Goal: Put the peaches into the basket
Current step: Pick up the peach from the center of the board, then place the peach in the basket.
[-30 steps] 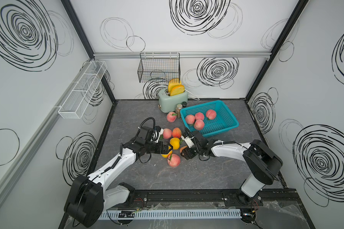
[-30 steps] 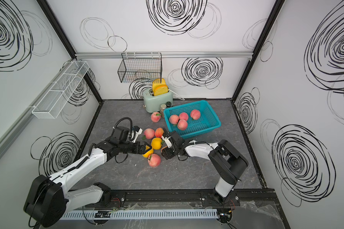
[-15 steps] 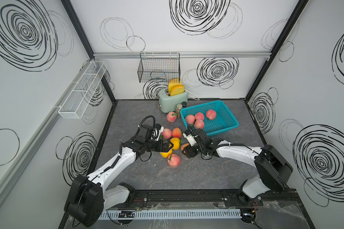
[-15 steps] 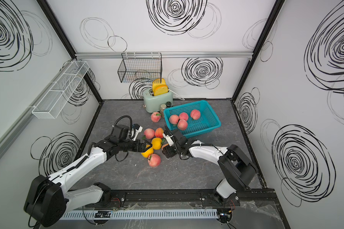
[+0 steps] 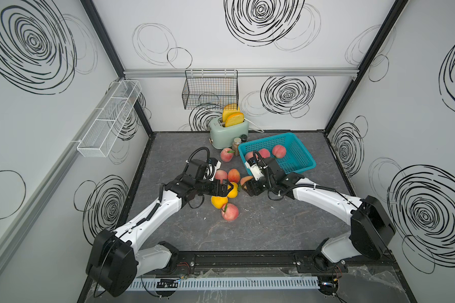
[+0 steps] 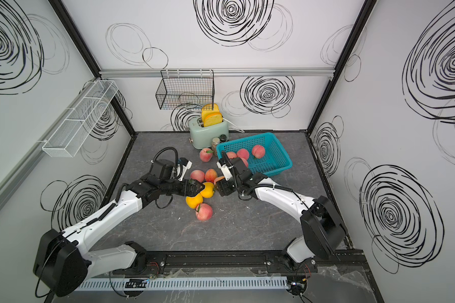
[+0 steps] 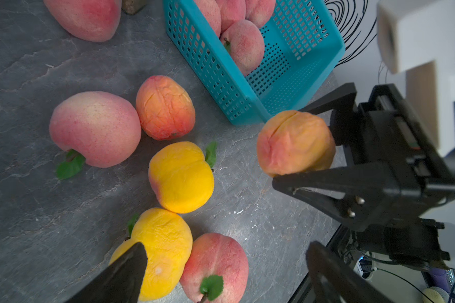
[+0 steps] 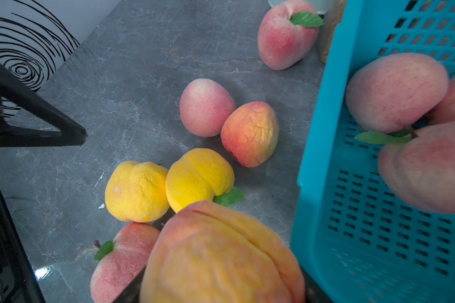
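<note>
Five loose peaches (image 5: 220,175) are crowding the middle of the table (image 5: 260,236); two yellow peaches (image 8: 137,191) are lying pressed together, with a pink peach (image 5: 230,212) touching the nearer one, leaving no gap between them; the left gripper (image 5: 229,189), jaws spread wide, is hanging over the yellow pair; the right gripper (image 7: 305,143), clamped on an orange peach (image 7: 286,141), is facing it close by, narrowing the passage between them; the basket (image 5: 304,149) wall is rising just behind; peaches are filling its end nearer the toaster (image 5: 229,129), the rest of its floor lying bare; a jar (image 5: 236,144) is blocking that corner; the table's front is lying open.
</note>
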